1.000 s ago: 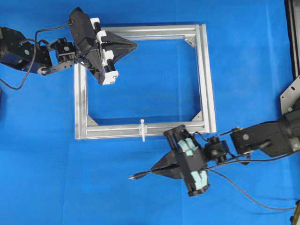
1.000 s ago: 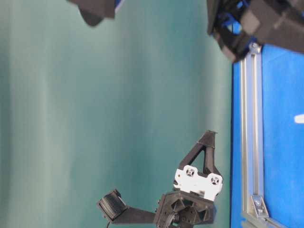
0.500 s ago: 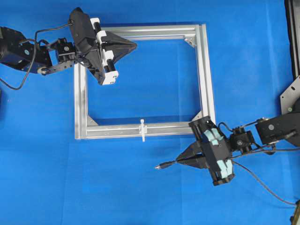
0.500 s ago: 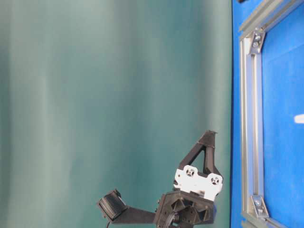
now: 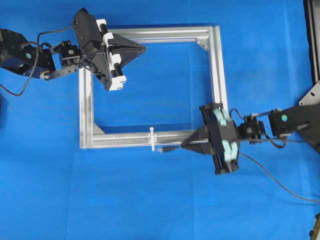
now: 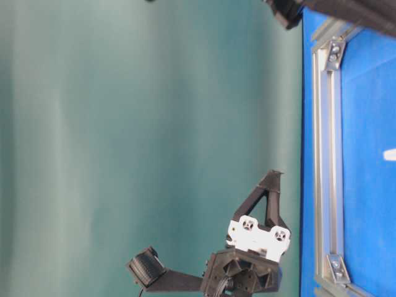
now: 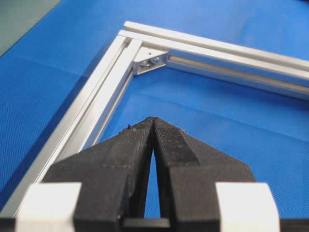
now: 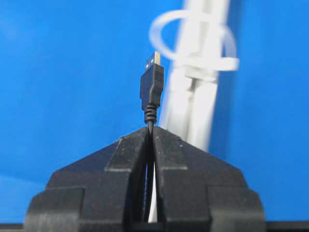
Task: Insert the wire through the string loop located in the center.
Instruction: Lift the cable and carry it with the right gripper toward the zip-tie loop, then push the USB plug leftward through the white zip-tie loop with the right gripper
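Observation:
The string loop (image 5: 152,138) is a small white tie on the front bar of the silver frame (image 5: 219,85). My right gripper (image 5: 183,145) is shut on the wire (image 5: 169,148) just behind its dark plug (image 5: 162,149). The plug points left, a short way right of the loop and level with its lower tail. In the right wrist view the plug (image 8: 151,84) stands out from the gripper (image 8: 150,129), below and left of the loop (image 8: 193,38). My left gripper (image 5: 144,48) is shut on nothing over the frame's back left part, and its closed tips (image 7: 153,120) face a frame corner (image 7: 149,55).
The rest of the wire (image 5: 280,182) trails off to the lower right across the blue mat. Metal brackets (image 5: 311,102) stand at the right edge. In the table-level view the left gripper (image 6: 274,174) hangs beside the frame bar (image 6: 327,185).
My right gripper has carried the wire up, from below the frame to its front bar, bringing the plug close to the loop. The left arm has not moved.

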Controlling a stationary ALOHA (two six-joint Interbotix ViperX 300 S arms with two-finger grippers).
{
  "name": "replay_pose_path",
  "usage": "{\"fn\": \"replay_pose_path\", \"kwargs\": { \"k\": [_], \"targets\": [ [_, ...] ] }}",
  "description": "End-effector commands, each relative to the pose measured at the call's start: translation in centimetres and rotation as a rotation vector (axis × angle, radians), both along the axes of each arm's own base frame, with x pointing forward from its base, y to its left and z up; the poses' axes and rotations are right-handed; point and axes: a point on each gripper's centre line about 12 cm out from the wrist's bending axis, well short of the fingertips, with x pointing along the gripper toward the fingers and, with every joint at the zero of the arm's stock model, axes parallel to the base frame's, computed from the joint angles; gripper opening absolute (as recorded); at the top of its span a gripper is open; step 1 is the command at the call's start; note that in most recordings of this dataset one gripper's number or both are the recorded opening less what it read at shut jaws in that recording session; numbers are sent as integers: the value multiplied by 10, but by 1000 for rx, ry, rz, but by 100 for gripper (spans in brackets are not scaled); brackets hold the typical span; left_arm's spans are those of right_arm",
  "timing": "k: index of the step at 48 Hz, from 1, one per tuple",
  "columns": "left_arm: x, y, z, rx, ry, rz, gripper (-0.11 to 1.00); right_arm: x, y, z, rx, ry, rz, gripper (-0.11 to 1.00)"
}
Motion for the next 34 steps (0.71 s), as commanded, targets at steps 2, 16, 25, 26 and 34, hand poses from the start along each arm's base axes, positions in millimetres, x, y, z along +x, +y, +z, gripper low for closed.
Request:
{"fn": "replay_pose_path", "kwargs": {
  "k": [2, 16, 25, 26, 34],
  "targets": [
    [2, 0, 14, 15, -39, -4, 0, 4, -8, 10, 7, -39, -26, -3],
    [2, 0, 13, 15, -39, -4, 0, 5, -16, 11, 6, -52, -49, -3],
    [2, 0, 14, 15, -40, -4, 0, 5, -16, 11, 7, -56, -49, -3],
    [2, 0, 14, 15, -40, -4, 0, 5, -16, 11, 6, -56, -50, -3],
    [2, 0, 14, 15, -39, -4, 0, 5, -16, 11, 6, -56, -50, -3]
  ]
}}
